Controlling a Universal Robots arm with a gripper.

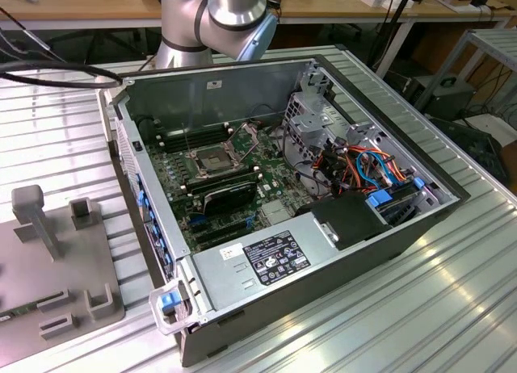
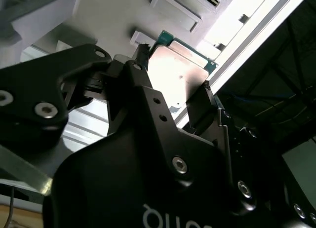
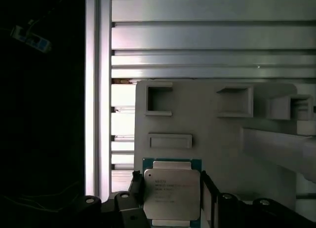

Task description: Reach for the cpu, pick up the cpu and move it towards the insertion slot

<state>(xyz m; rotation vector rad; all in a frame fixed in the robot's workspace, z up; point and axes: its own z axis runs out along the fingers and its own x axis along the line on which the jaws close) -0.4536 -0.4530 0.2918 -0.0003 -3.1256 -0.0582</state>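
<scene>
The gripper (image 3: pixel 170 178) is clenched on the cpu (image 3: pixel 172 194). In both wrist views its two dark fingers (image 2: pixel 203 102) press on opposite edges of the chip. The pale metal face and green rim show between them, turned up toward the wrist. The chip is close to square, so it has no long axis to reckon with; what counts is the two free edges, which the fingers leave bare.

Beneath the chip lies the grey fixture plate (image 3: pixel 222 149) with its square pockets. The chip looks large against those pockets, so I judge it to be held up off the plate, not seated in it. Past the plate's far edge runs the ribbed metal desk (image 3: pixel 207 20).

In the exterior view the open computer case (image 1: pixel 212 86) stands just beside the fixture plate, on the exterior view's right of it. The insertion slot (image 1: pixel 208 157) sits on the board inside the case, its hinged bracket raised. So the slot lies sideways from the plate, over the case wall and down inside.
</scene>
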